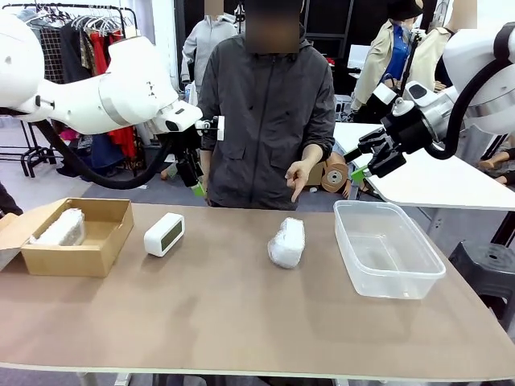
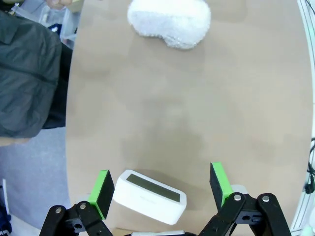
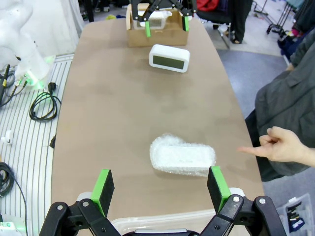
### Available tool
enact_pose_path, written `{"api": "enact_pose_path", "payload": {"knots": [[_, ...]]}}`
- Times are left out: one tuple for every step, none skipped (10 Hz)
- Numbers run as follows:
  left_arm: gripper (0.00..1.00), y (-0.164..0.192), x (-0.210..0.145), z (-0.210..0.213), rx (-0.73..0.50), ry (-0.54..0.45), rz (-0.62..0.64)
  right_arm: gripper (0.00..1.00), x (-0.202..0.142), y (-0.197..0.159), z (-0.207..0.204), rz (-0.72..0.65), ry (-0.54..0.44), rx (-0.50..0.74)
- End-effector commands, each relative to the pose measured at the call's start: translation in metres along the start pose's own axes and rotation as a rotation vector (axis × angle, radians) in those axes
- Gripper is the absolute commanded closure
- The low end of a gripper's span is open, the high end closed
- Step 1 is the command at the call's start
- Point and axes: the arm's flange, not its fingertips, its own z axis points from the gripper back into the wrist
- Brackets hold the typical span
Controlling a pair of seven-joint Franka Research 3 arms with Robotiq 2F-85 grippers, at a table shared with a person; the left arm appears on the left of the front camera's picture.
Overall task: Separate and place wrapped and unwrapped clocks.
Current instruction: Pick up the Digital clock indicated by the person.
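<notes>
Bare clock (image 1: 164,234): between cardboard box (image 1: 68,261) and wrapped clock (image 1: 286,242). Left gripper (image 1: 195,183) above it, fingers (image 2: 103,192) wide, empty; right gripper (image 1: 364,163) equally wide. Descend squarely, straddling narrow sides.

You get bright, even light from above, with soft faint shadows on the worktop (image 1: 241,314). Your wrist views bow at their edges.
</notes>
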Motion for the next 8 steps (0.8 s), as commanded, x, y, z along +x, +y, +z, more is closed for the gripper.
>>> {"api": "enact_pose_path", "payload": {"knots": [[0.00,0.000,-0.001,0.000,0.001,0.000,0.000,0.00,0.001,0.000,0.002,0.003,0.002,0.000],[0.00,0.001,0.006,-0.006,0.045,0.068,0.117,0.00,0.001,0.000,0.002,0.003,0.002,0.000],[0.00,0.000,0.018,-0.011,0.051,0.073,0.147,0.00,0.001,0.000,0.002,0.003,0.002,0.000],[0.00,-0.004,0.036,-0.022,0.059,0.064,0.173,0.00,0.001,0.000,0.002,0.003,0.002,0.000],[0.00,-0.007,0.051,-0.032,0.073,0.072,0.191,0.00,0.001,0.000,0.002,0.003,0.002,0.000],[0.00,-0.007,0.068,-0.041,0.117,0.099,0.258,0.00,0.001,0.000,0.002,0.003,0.002,0.000],[0.00,-0.010,0.085,-0.050,0.177,0.121,0.315,0.00,0.001,0.000,0.002,0.003,0.002,0.000],[0.00,-0.010,0.097,-0.054,0.207,0.125,0.331,0.00,0.001,0.000,0.002,0.003,0.002,0.000]]}}
